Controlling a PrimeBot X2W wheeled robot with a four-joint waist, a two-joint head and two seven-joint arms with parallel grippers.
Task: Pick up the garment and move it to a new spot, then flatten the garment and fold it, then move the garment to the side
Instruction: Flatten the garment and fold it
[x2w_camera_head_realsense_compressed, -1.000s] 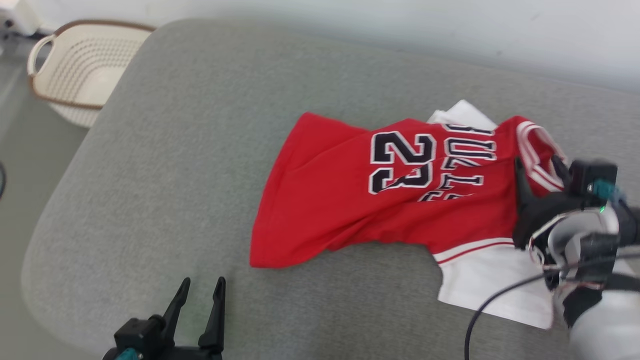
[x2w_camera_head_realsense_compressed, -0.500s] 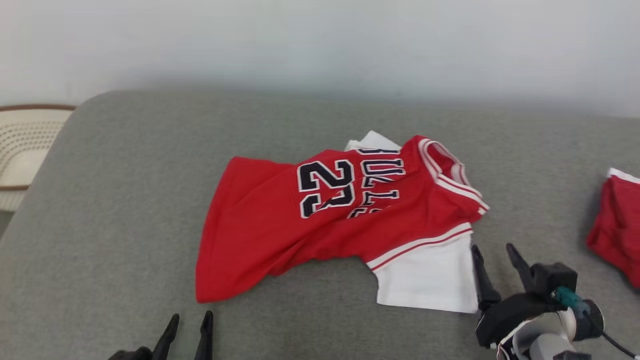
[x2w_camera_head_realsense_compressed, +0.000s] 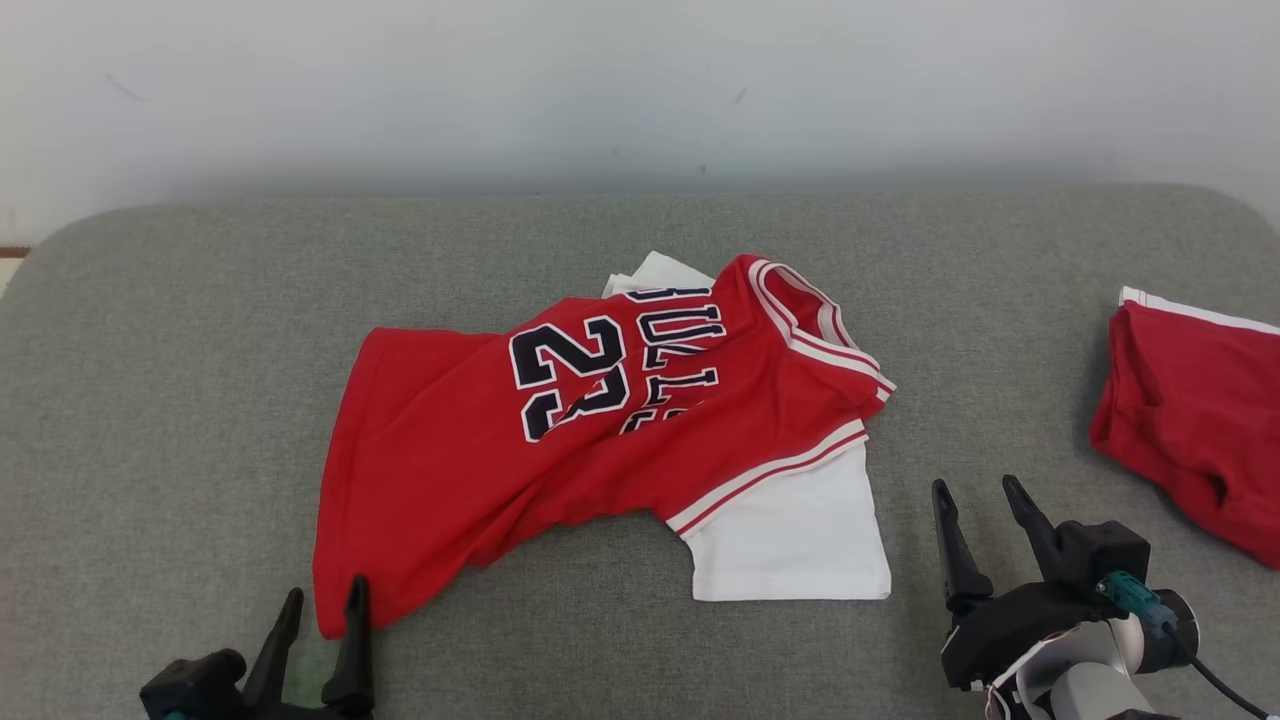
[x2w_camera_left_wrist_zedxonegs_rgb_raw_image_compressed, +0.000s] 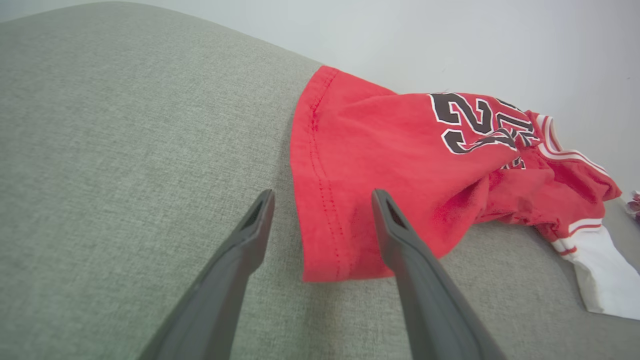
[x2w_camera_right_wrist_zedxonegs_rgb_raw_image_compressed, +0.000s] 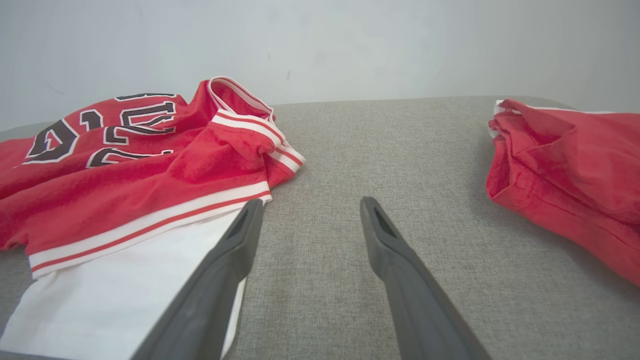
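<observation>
Left gripper (x2w_camera_head_realsense_compressed: 326, 590) and right gripper (x2w_camera_head_realsense_compressed: 976, 485) (both wide, empty) flank garment (x2w_camera_head_realsense_compressed: 450, 440), hem near-left, collar far-right.

Jersey (x2w_camera_head_realsense_compressed: 450, 440) lettering partly fold-hidden; red cloth (x2w_camera_head_realsense_compressed: 1195, 430) cut off.

- I see the garment (x2w_camera_head_realsense_compressed: 600, 430) lying mid-cushion (x2w_camera_head_realsense_compressed: 200, 350), its near-left corner just before my left gripper (x2w_camera_head_realsense_compressed: 326, 590)
- My right gripper (x2w_camera_head_realsense_compressed: 974, 483) sits just right of its sleeve (x2w_camera_head_realsense_compressed: 790, 540)
- A second garment (x2w_camera_head_realsense_compressed: 1190, 420) lies far right, well apart
- The wall (x2w_camera_head_realsense_compressed: 600, 80) stands behind the cushion
</observation>
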